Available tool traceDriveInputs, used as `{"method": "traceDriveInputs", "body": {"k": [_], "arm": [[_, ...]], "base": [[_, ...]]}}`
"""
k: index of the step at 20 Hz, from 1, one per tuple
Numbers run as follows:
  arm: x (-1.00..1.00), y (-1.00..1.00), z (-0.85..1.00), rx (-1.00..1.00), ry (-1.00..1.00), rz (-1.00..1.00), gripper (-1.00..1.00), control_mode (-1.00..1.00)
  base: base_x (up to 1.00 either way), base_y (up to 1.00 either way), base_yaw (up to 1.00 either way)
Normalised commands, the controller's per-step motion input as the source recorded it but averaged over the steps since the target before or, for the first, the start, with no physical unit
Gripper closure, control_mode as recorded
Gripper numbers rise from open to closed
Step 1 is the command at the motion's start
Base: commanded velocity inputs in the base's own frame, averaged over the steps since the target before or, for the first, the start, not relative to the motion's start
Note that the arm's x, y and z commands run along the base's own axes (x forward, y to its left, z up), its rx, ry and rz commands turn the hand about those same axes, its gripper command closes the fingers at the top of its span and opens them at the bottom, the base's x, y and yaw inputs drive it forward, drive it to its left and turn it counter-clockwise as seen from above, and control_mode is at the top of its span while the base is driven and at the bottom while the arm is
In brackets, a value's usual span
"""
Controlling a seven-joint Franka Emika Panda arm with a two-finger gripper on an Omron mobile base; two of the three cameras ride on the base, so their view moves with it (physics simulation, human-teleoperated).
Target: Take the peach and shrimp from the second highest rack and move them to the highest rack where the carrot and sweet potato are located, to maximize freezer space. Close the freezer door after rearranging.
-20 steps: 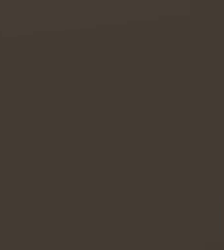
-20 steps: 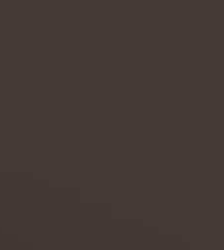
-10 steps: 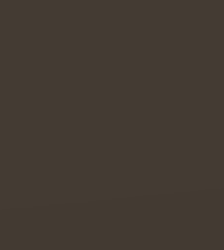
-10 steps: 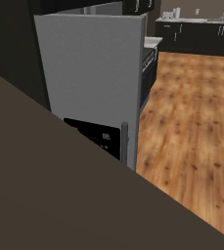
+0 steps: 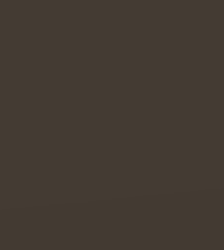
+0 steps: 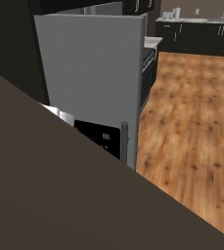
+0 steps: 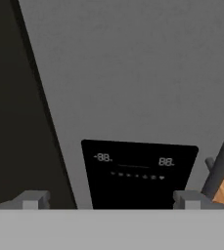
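Across the lower left of the right base view, a flat dark brown panel (image 6: 50, 195) blocks the scene. Behind it stands the matte grey freezer door (image 6: 91, 68) with its black glossy display panel (image 7: 138, 173) and dark bar handle (image 7: 222, 163). Gripper (image 7: 111, 200) fingers spread wide, holding nothing. Wooden plank floor (image 6: 191, 127) at right.

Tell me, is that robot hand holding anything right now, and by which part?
Nothing is held. The gripper is open, its two fingertips spread wide with only empty space between them, facing the grey fridge door and its black display panel.

fingers (image 7: 31, 200) spread wide, holding nothing
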Motion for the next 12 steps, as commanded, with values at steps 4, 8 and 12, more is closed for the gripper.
{"method": "traceDriveInputs", "body": {"k": [4,8,12], "arm": [[0.67,-0.3,-0.17,0.0,0.0,0.09,-1.0,-1.0],[0.85,-0.18,-0.12,0.0,0.0,0.0,-1.0,-1.0],[0.82,-0.01,-0.18,0.0,0.0,0.08,-1.0,-1.0]], "base": [[0.0,0.0,0.0],[0.0,0.0,0.0],[0.0,0.0,0.0]]}}
